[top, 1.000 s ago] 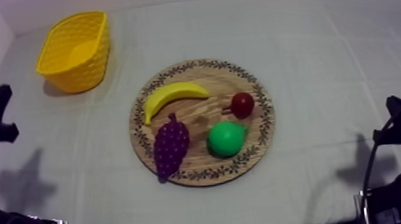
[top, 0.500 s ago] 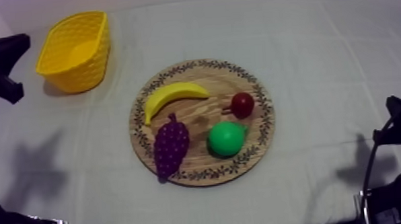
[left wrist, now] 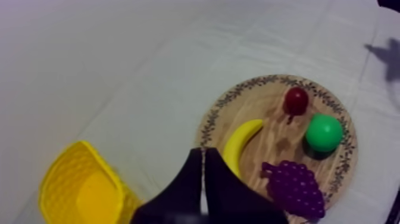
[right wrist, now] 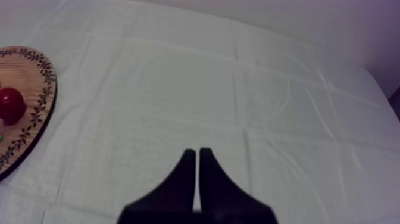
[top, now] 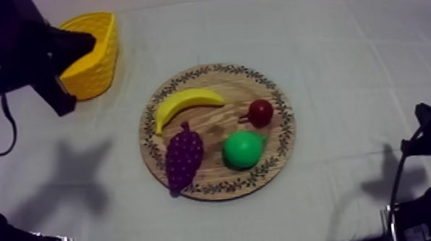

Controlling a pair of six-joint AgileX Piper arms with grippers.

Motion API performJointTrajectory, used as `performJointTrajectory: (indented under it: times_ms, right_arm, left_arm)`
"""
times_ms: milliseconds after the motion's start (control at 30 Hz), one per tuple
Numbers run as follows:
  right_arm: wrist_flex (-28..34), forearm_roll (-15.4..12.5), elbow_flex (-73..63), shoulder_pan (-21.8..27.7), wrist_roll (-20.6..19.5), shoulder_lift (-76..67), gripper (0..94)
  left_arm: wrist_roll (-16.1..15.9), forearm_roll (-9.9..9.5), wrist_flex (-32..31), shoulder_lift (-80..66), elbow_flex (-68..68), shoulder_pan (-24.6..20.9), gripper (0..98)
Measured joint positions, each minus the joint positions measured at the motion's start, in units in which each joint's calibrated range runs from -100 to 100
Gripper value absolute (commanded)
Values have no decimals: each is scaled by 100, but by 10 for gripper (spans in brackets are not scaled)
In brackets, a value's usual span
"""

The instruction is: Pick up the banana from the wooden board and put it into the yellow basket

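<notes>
Right hand (right wrist: pixel 197 152) is parked low, fingers pressed together, nothing held. Banana (top: pixel 185 102) is seen on the wooden board (top: pixel 286 135), not yet grasped. Left hand (left wrist: pixel 202 152), closed and empty, is raised beside the yellow basket (top: pixel 102 61). Pick and drop are left.

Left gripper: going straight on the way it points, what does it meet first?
Likely the cloth just before the wooden board's rim; the banana lies slightly beside that line. Depth is unclear.

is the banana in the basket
No, the banana lies on the board, apart from the basket.
</notes>
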Motion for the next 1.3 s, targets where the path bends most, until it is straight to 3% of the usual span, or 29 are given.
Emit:
performJointTrajectory:
  times_ms: [433, 733, 1067, 1100, 1200, 1300]
  right_arm:
    - [6, 0, 0, 0, 0, 0, 3]
    - [6, 0, 0, 0, 1, 0, 3]
    - [6, 0, 0, 0, -2, 0, 3]
    - [6, 0, 0, 0, -2, 0, 3]
    - [6, 0, 0, 0, 1, 0, 3]
    - [6, 0, 0, 0, 1, 0, 3]
  left_arm:
    - [104, -87, -271, 1054, 199, 152, 2]
    - [78, -105, 13, 1832, -173, 192, 15]
    - [106, -94, -71, 2156, -205, 300, 24]
    - [118, -94, -78, 2179, -205, 300, 64]
    - [164, -86, -108, 2230, -181, 293, 365]
    - [247, -80, -137, 2230, -117, 293, 507]
